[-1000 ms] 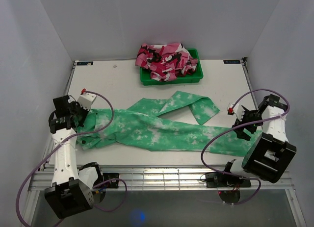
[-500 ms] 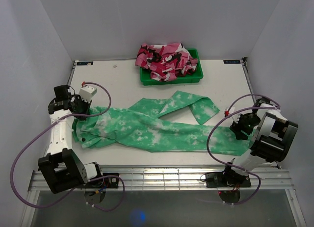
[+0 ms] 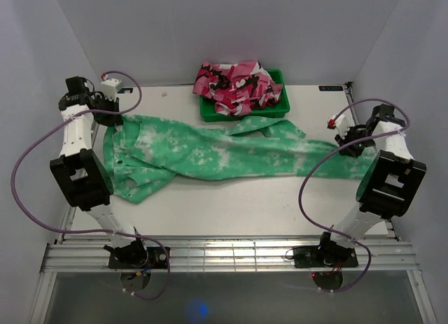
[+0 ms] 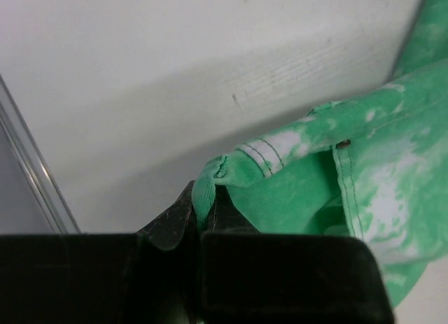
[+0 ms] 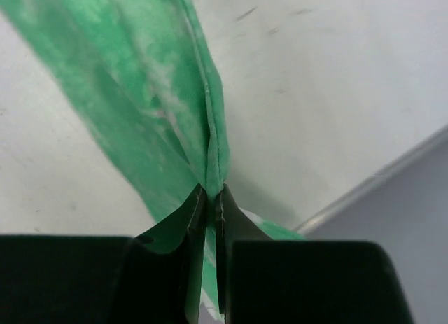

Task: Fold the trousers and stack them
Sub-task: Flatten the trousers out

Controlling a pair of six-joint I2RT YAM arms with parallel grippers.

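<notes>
1. The trousers lie stretched in a long band across the middle of the top view, from the upper left to the right edge. The waist end slumps toward the lower left. One leg end sits just in front of the green bin.
2. Left gripper: clenched on a seamed edge of the cloth at the upper left, as its wrist view shows.
3. Right gripper: clamped on a folded edge of a leg at the right of the frame. A second ago it stood wide apart over that end.
4. Change: a second ago the cloth lay lower in the frame, rumpled, with one leg looped over the other. Both arms have since swung up the frame, and the band now reads much straighter.
5. Judgement: this is the spreading step. No fold is made yet, and the slumped waist end probably needs smoothing first.
6. The bin, at top centre, holds a pink patterned garment.
7. Surface: white table, with faint scuffs in the wrist views and a metal rail along the bottom edge.
8. Room: plain pale walls on three sides.
</notes>
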